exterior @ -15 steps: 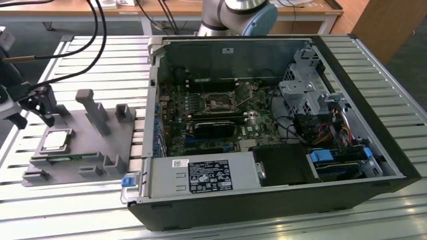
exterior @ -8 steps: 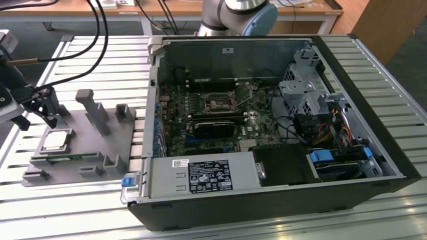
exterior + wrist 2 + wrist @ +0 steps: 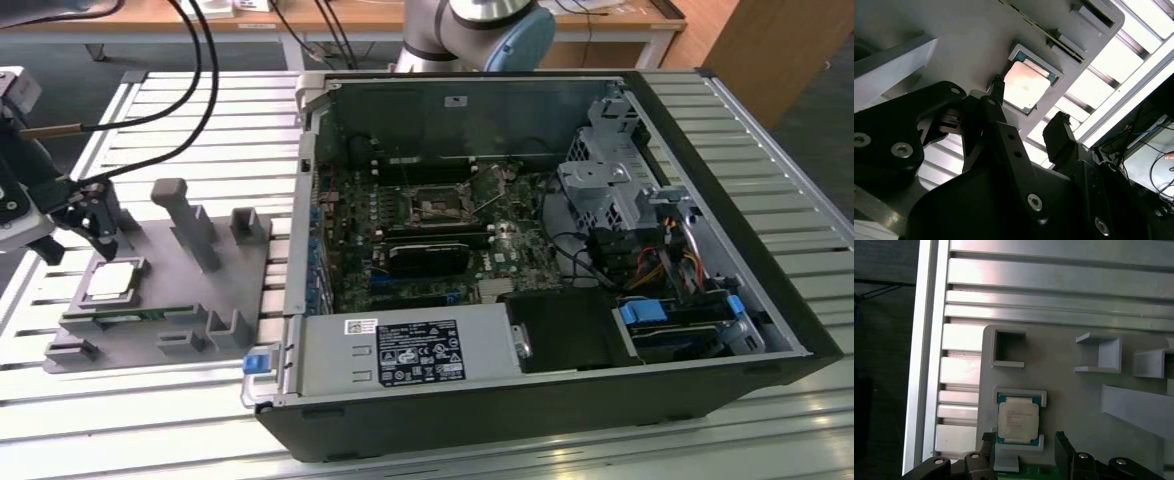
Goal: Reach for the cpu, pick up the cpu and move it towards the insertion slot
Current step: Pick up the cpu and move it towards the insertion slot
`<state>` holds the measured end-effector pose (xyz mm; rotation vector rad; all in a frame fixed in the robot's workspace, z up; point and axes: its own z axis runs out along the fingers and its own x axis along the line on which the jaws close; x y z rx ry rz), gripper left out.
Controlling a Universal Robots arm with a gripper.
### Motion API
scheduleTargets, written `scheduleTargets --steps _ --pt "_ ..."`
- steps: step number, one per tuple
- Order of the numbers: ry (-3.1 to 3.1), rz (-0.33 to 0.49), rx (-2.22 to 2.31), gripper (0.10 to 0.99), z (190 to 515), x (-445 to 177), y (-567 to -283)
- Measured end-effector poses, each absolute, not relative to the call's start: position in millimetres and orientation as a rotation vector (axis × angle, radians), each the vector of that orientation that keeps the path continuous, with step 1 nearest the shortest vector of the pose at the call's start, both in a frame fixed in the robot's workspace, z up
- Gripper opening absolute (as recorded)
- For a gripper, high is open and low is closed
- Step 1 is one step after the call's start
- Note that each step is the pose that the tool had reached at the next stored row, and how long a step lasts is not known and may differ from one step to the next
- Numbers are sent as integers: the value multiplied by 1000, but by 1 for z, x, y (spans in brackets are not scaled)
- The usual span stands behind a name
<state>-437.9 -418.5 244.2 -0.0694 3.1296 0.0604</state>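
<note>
The cpu (image 3: 114,279), a flat square chip with a silvery top, lies in a framed pocket of the grey holder plate (image 3: 200,290) at the exterior view's left. My gripper (image 3: 78,242) hangs open just above it, with nothing between its dark fingers. In both wrist views the fingertips (image 3: 988,439) straddle one edge of the cpu (image 3: 1018,420) without touching it. The second wrist view has the cpu (image 3: 1026,86) just beyond my open gripper (image 3: 1029,109). The insertion slot (image 3: 438,205), a small square socket with a metal frame, sits on the motherboard inside the open computer case.
Upright grey posts (image 3: 187,225) rise from the holder plate close to my gripper. A thin green memory stick (image 3: 134,318) lies in the plate beside the cpu. The black case (image 3: 561,400) with drive cages, cables and a power supply stands on the slatted aluminium table (image 3: 200,120).
</note>
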Motion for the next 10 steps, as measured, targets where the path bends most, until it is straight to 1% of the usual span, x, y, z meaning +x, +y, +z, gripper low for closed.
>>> scheduleTargets --steps 9,10 --pt "3129 61 -69 588 231 -436 -419" --pt "3129 61 -69 600 230 -436 -419"
